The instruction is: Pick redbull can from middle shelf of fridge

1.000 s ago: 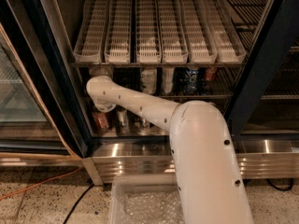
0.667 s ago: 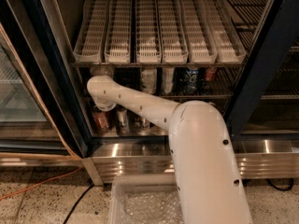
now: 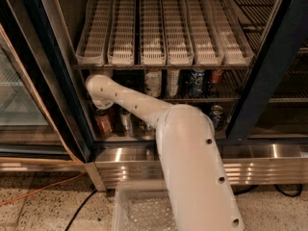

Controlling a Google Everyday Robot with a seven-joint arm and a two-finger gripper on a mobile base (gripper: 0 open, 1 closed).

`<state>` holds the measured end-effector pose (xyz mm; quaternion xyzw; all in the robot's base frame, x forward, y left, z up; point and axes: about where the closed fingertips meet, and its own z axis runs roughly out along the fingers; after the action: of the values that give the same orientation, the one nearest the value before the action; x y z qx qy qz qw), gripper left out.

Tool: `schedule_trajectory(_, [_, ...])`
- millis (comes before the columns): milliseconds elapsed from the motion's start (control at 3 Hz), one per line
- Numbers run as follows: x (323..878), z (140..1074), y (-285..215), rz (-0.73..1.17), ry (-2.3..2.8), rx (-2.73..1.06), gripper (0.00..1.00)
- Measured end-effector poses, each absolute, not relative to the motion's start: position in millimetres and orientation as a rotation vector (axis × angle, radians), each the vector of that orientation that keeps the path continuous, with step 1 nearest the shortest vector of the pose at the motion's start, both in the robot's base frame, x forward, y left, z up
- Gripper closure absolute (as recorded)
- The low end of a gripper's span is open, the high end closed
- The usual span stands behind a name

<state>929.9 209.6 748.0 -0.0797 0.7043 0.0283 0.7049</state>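
Observation:
The fridge [image 3: 260,81] stands open in front of me, with black door frames. My white arm rises from the lower right, and its wrist joint [image 3: 98,88] sits at the left end of the middle shelf [image 3: 192,100], a dark wire rack. My gripper [image 3: 103,103] points into the fridge behind that joint and is mostly hidden by it. I cannot pick out the redbull can; the left part of the shelf is covered by my arm. Two white-labelled cans [image 3: 153,83], a blue can [image 3: 196,83] and a red can [image 3: 216,76] stand on the shelf to the right of the arm.
Above is a rack of white plastic slotted lanes [image 3: 163,32]. Below the shelf stand a red-brown can [image 3: 103,122], a slim silver can [image 3: 126,121] and a can at the right [image 3: 216,115]. A clear bin [image 3: 139,208] sits at the base. An orange cable [image 3: 33,194] lies on the floor.
The wrist joint has shifted slightly up and to the left at the shelf's left end. The cans have not moved.

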Motion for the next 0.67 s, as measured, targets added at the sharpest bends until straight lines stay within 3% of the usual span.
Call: schedule_trajectory(667, [943.7,746.4,190.7,0.005,1.573,-0.150,1.00])
